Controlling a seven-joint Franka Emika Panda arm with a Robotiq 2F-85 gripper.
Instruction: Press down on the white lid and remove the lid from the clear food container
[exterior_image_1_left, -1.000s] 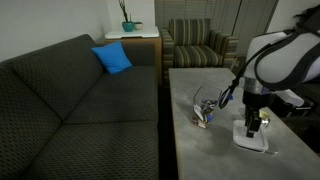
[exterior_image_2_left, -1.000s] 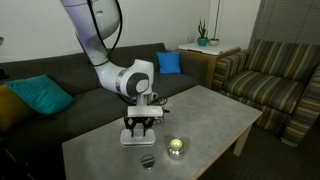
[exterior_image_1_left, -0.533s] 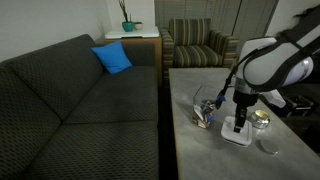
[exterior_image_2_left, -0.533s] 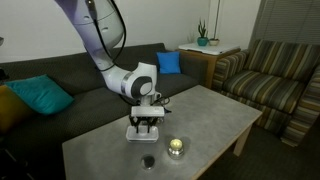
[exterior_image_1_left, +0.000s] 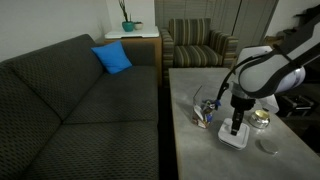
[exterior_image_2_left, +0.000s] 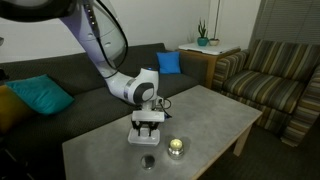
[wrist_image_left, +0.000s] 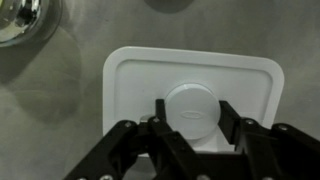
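The white lid (exterior_image_1_left: 240, 140) is held just above the grey table, to the right of the clear food container (exterior_image_1_left: 205, 112), which shows colourful contents. My gripper (exterior_image_1_left: 234, 127) stands straight down on the lid. In the wrist view the lid (wrist_image_left: 140, 80) fills the middle, and my gripper (wrist_image_left: 195, 112) has its two black fingers closed on the sides of the lid's round centre knob. The lid (exterior_image_2_left: 141, 141) and the gripper (exterior_image_2_left: 148, 128) also show in the exterior view from the opposite side, where the arm hides the container.
A small round metallic tin (exterior_image_1_left: 262, 120) (exterior_image_2_left: 176, 148) (wrist_image_left: 20, 25) and a flat grey disc (exterior_image_1_left: 268, 146) (exterior_image_2_left: 148, 161) lie close to the lid. A dark sofa (exterior_image_1_left: 70, 100) runs along the table. The table edge (exterior_image_1_left: 172, 140) is near the container.
The gripper has moved across the table toward the clear container, and the white lid has moved with it. The arm has bent lower over the lid.
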